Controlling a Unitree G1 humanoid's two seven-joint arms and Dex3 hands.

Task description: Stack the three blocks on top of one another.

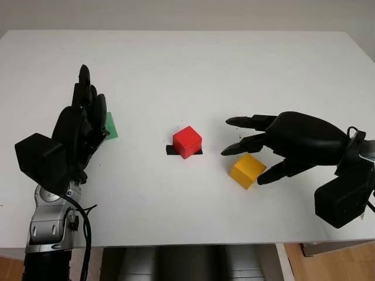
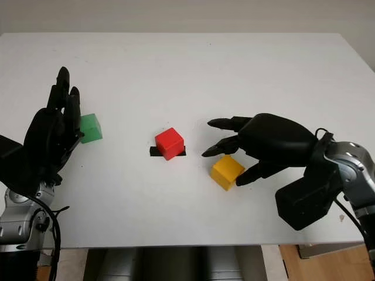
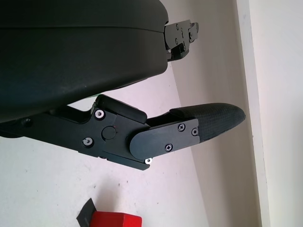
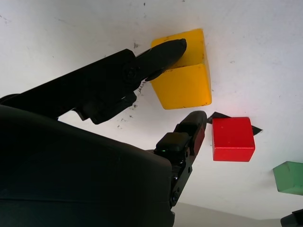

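Your right hand (image 1: pixel 258 149) hangs over the yellow block (image 1: pixel 246 170), fingers uncurled and holding nothing; in the wrist view one finger (image 4: pixel 161 54) seems to touch the block's far edge, but the grip is not made. The yellow block lies just right of the red block (image 1: pixel 187 141), which sits mid-table on a black marker (image 1: pixel 171 150). The green block (image 2: pixel 89 128) lies well left of the red one, beside your left hand (image 1: pixel 82 126), which is open and idle. Lower the right hand until fingers and thumb straddle opposite flat faces of the yellow block, then close squarely. A corner pinch would likely twist it and spoil the placement on red.
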